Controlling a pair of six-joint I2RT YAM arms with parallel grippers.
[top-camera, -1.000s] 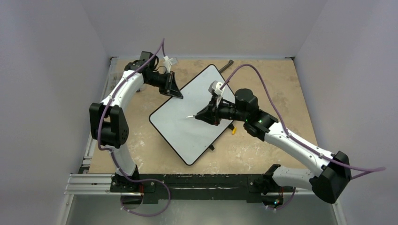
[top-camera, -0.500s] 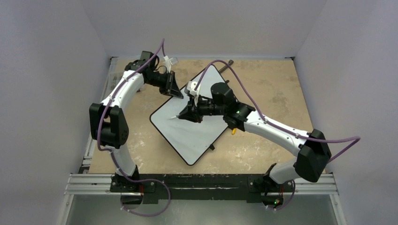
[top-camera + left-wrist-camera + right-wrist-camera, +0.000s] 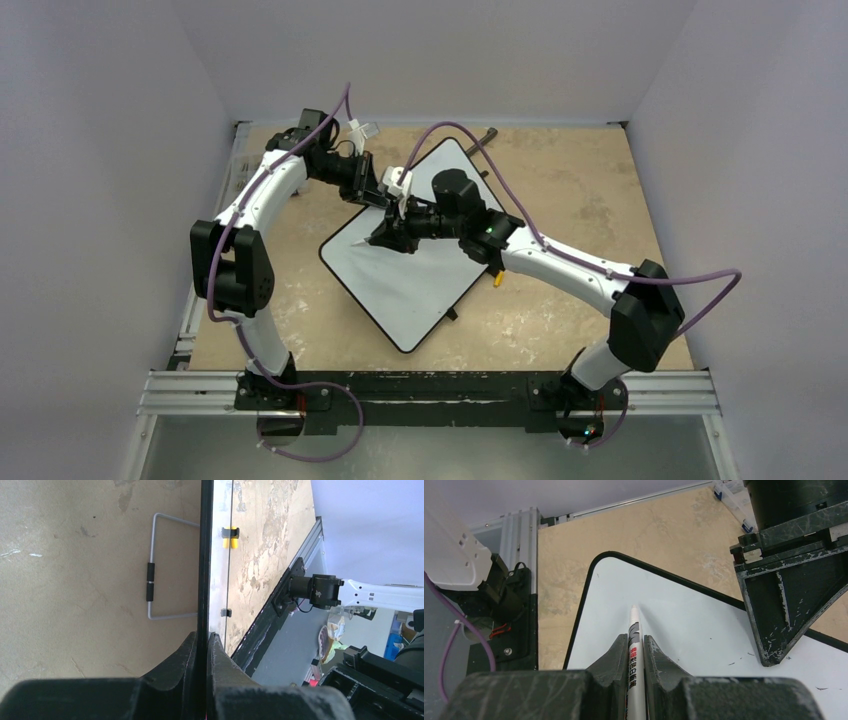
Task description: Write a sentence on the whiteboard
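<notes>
Tan tabletop (image 3: 590, 180), whiteboard (image 3: 400, 285) lying askew on it beneath the right gripper (image 3: 634, 641), which is clamped on a white pen (image 3: 634, 622) pointing left over the board, left gripper (image 3: 202, 644) just beyond, pinching the board's black edge

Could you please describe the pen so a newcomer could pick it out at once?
Start at the whiteboard, the large white black-rimmed panel set askew on the tan table. Over its far left part is the right gripper, and the pen is the slim white stick clamped between its dark jaws. Nothing else there is thin and white; the left gripper alongside grips only the board's rim.
</notes>
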